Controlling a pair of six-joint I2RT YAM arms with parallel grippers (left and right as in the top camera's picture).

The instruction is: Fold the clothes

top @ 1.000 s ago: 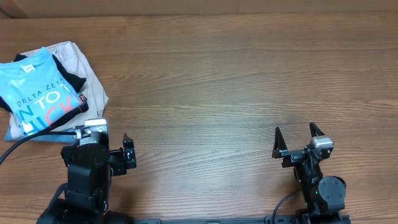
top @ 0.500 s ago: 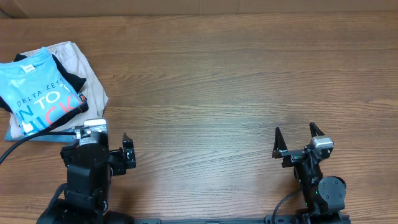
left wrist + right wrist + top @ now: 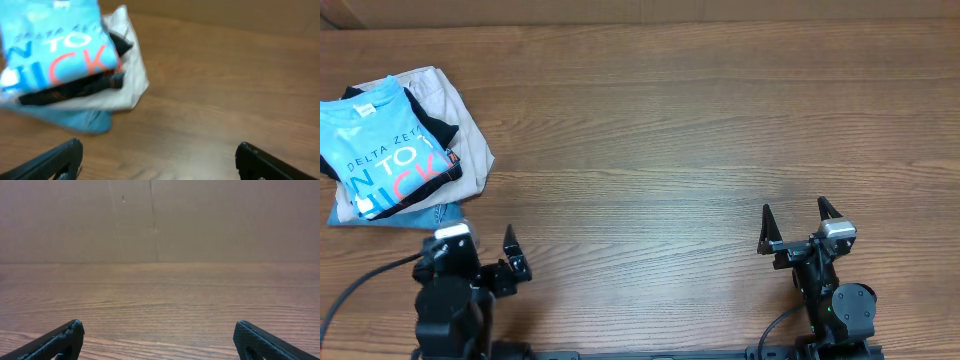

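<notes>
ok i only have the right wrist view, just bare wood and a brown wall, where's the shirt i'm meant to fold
observer: the light sky-blue cotton T-shirt lies on top of other garments at the far left of the wooden table, outside your view.
operator: what's under it
observer: a black garment, and under that a beige garment.
operator: is the left hand on the shirt
observer: no, the left hand is open and apart from the T-shirt, on the side nearer the robot.
</notes>
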